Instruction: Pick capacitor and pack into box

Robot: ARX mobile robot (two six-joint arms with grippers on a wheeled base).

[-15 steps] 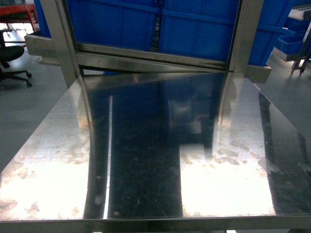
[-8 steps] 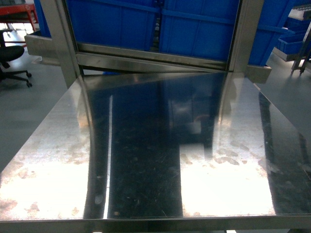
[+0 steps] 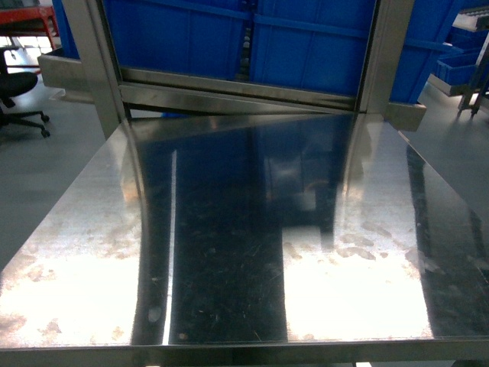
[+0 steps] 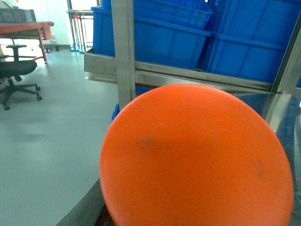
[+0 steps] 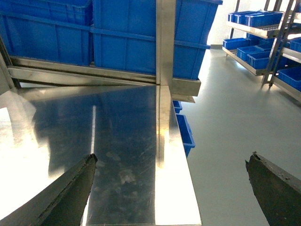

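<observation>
The right gripper [image 5: 171, 176] hangs wide open and empty over the steel table's [image 3: 229, 252] right edge, ready to reach. The left claw is mostly hidden behind an orange disc [image 4: 195, 157]. The disc is most likely the capacitor; no box for it shows.

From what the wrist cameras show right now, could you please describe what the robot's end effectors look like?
Only the right end effector shows clearly: two dark grey, nearly black, tapered fingers with rough, worn edges, rising from the bottom corners of the right wrist view. No cables or markings are visible. The left wrist view is mostly blocked by an orange disc, and the head view shows no arms.
</observation>
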